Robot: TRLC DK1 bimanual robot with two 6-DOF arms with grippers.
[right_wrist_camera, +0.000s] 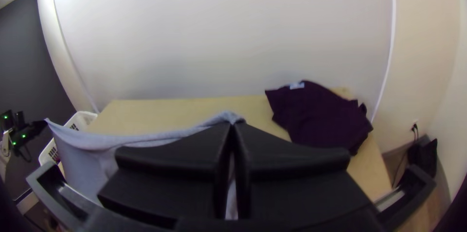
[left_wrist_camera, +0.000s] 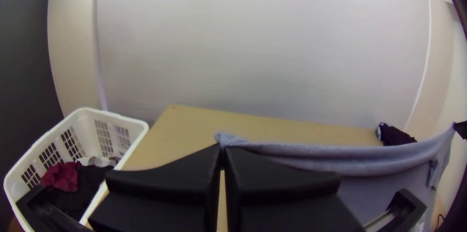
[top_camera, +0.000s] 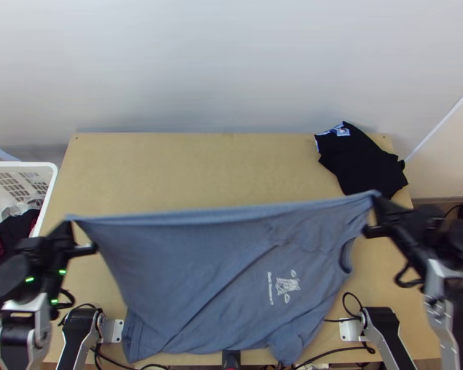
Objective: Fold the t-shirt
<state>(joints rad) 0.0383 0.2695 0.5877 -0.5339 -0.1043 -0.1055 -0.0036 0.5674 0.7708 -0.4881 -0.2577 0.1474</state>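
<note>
Top view: the t-shirt (top_camera: 194, 271) stretches crosswise between the left claw (top_camera: 70, 223) and right claw (top_camera: 377, 201), trailing to the table's (top_camera: 170, 169) near edge; both should probably lower evenly. Left wrist view: one end pinched. Right wrist view: opposite end pinched.

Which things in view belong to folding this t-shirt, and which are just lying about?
In the job:
blue t-shirt, stretched between the claws
left claw
right claw

Lying about:
dark cloth, far right corner
white basket, left
red cloth, inside the basket
</note>
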